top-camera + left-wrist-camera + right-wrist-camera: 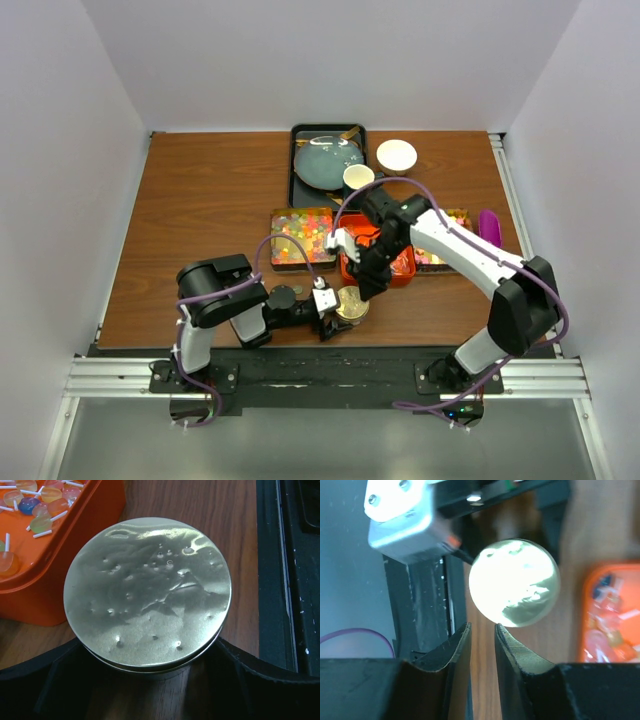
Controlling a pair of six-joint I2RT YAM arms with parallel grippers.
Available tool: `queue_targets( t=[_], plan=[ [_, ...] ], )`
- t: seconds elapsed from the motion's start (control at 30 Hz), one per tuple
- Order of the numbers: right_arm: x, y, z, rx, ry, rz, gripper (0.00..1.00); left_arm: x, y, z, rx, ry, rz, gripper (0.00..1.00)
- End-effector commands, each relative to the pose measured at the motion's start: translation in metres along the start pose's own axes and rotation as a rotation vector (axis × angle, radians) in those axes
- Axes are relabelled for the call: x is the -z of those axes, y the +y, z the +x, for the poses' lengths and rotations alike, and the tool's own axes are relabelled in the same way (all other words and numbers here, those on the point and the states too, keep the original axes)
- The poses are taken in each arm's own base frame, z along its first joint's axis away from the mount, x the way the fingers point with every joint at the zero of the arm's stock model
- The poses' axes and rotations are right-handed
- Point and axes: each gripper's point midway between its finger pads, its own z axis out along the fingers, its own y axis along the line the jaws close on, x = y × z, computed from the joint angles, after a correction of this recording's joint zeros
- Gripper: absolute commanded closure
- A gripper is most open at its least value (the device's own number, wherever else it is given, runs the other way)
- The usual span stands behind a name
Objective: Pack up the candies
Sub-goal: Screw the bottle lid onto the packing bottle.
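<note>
While left gripper [148,649] clasps jar [147,592] beside orange tray [65,587] wall, right gripper [481,626] hovers closed.

The left arm is folded down low, forearm lying flat and reaching toward its right, left gripper [337,310] with fingers spread wide. The right arm arches up and over, wrist tipped downward, right gripper [481,630] pinched closed, just a sliver between the fingers.

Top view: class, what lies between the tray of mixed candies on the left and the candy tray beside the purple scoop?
An orange tray, partly hidden under the right arm, lies between them; the top view shows it.
</note>
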Motion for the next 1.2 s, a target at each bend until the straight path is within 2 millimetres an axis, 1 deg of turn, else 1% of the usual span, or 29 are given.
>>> queue_targets(
  t=[0.0,0.03,0.07,0.1,0.13,0.17,0.27,0.37,0.43,0.53,0.63,0.7,0.77,0.8,0.83,0.9,0.93,1.07,1.1,1.17],
  plan=[
    [-0.013,-0.003,-0.009,0.074,-0.029,0.008,0.71,-0.005,0.01,-0.015,-0.083,-0.075,-0.039,0.65],
    [-0.016,-0.006,-0.009,0.089,-0.028,0.025,0.68,-0.006,0.012,-0.012,-0.068,-0.061,-0.051,0.76],
    [-0.019,-0.01,-0.007,0.092,-0.017,0.041,0.68,-0.011,0.014,-0.003,-0.048,-0.023,-0.051,0.89],
    [-0.022,-0.013,-0.005,0.096,-0.007,0.057,0.68,-0.013,0.014,0.003,-0.032,0.001,-0.049,0.96],
    [-0.029,-0.013,0.002,0.106,0.015,0.055,0.68,-0.014,0.015,0.007,-0.022,0.017,-0.054,1.0],
    [-0.031,-0.015,0.005,0.115,0.028,0.06,0.68,-0.016,0.015,0.006,-0.023,0.015,-0.053,1.0],
    [-0.042,-0.023,0.016,0.118,0.06,0.092,0.69,-0.012,0.012,0.004,-0.042,-0.005,-0.042,1.0],
    [-0.051,-0.022,0.03,0.109,0.089,0.074,0.7,-0.01,0.011,0.004,-0.049,-0.007,-0.039,1.0],
    [-0.055,-0.022,0.045,0.088,0.132,0.076,0.71,-0.009,0.011,0.004,-0.067,-0.01,-0.038,1.0],
    [-0.054,-0.017,0.052,0.084,0.151,0.067,0.7,-0.008,0.013,0.006,-0.071,-0.009,-0.046,1.0],
    [-0.048,-0.016,0.049,0.066,0.127,0.075,0.7,-0.009,0.012,0.006,-0.071,-0.008,-0.04,1.0],
    [-0.045,-0.018,0.045,0.05,0.109,0.105,0.69,-0.01,0.01,0.008,-0.073,-0.004,-0.031,1.0],
    [-0.045,-0.03,0.035,0.05,0.082,0.154,0.69,-0.01,0.009,0.009,-0.074,-0.003,-0.028,1.0],
    [-0.048,-0.033,0.032,0.022,0.073,0.167,0.69,-0.01,0.01,0.009,-0.073,-0.003,-0.03,1.0],
    [-0.048,-0.04,0.024,0.027,0.048,0.188,0.69,-0.01,0.009,0.01,-0.074,-0.001,-0.03,1.0],
    [-0.051,-0.045,0.021,0.017,0.041,0.202,0.69,-0.01,0.01,0.009,-0.076,-0.002,-0.034,1.0],
    [-0.053,-0.051,0.019,0.017,0.033,0.222,0.7,-0.009,0.013,0.009,-0.076,0.0,-0.051,1.0],
    [-0.061,-0.071,0.027,-0.046,0.048,0.306,0.7,-0.009,0.016,0.01,-0.08,0.007,-0.075,1.0],
    [-0.064,-0.071,0.028,-0.076,0.045,0.311,0.71,-0.009,0.016,0.01,-0.084,0.007,-0.074,1.0],
    [-0.063,-0.074,0.028,-0.086,0.043,0.335,0.71,-0.009,0.016,0.01,-0.083,0.009,-0.075,1.0]
  ],
)
